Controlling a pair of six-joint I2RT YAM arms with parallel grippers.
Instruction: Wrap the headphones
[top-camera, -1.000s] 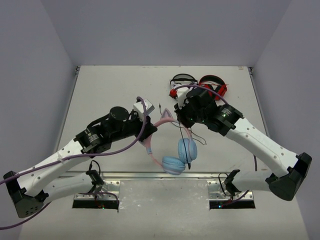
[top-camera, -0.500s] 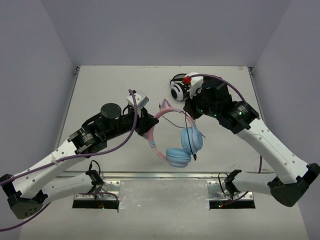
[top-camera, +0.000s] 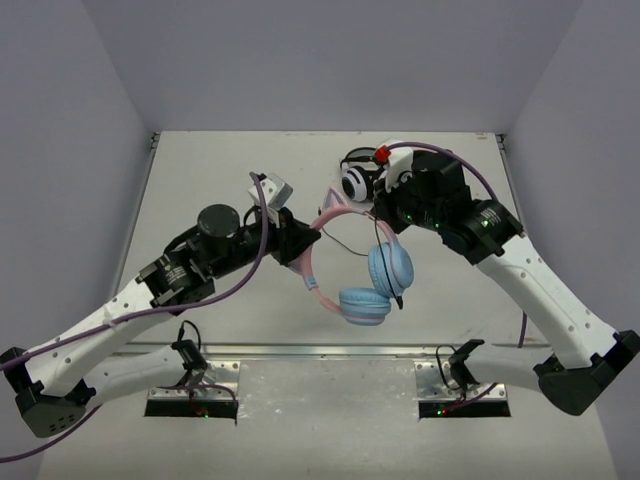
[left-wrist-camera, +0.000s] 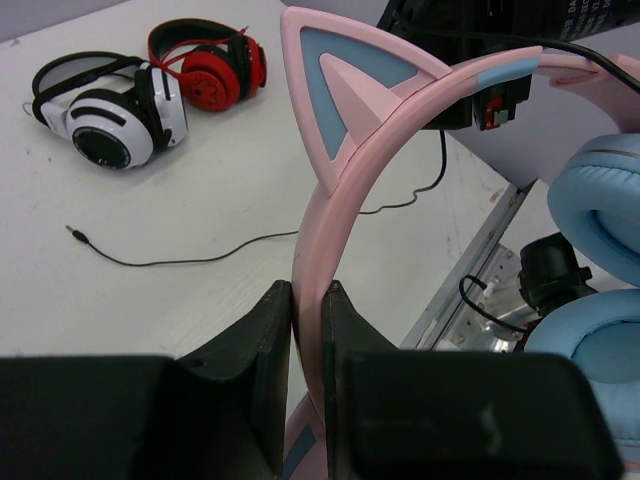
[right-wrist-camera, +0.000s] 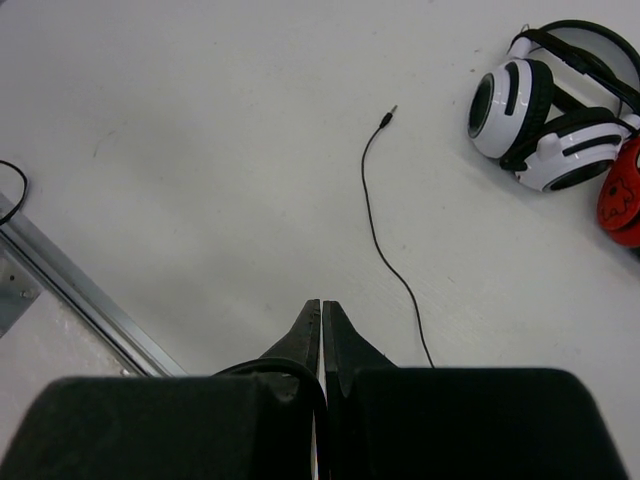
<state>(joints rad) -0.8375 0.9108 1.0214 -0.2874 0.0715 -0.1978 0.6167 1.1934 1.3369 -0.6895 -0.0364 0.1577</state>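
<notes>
The headphones hang in the air with a pink headband (top-camera: 322, 228) bearing cat ears and light-blue earcups (top-camera: 389, 268) below. My left gripper (top-camera: 300, 246) is shut on the headband (left-wrist-camera: 318, 210) just under a cat ear (left-wrist-camera: 340, 95). My right gripper (right-wrist-camera: 322, 306) is shut, with the thin black cable looping over one finger and running in between the jaws. In the top view it sits (top-camera: 390, 212) by the headband's far end. The cable's loose end (right-wrist-camera: 386, 240) lies on the table and ends in a plug (right-wrist-camera: 389, 114).
Black-and-white headphones (top-camera: 355, 180) and red-and-black headphones (left-wrist-camera: 210, 68) lie at the back of the table, close behind my right wrist. The table's metal front rail (right-wrist-camera: 70, 290) runs below the hanging earcups.
Both arms have carried the headphones up and to the right. My right gripper has moved back and right, uncovering the black-and-white headphones. The earcups now hang further right.
</notes>
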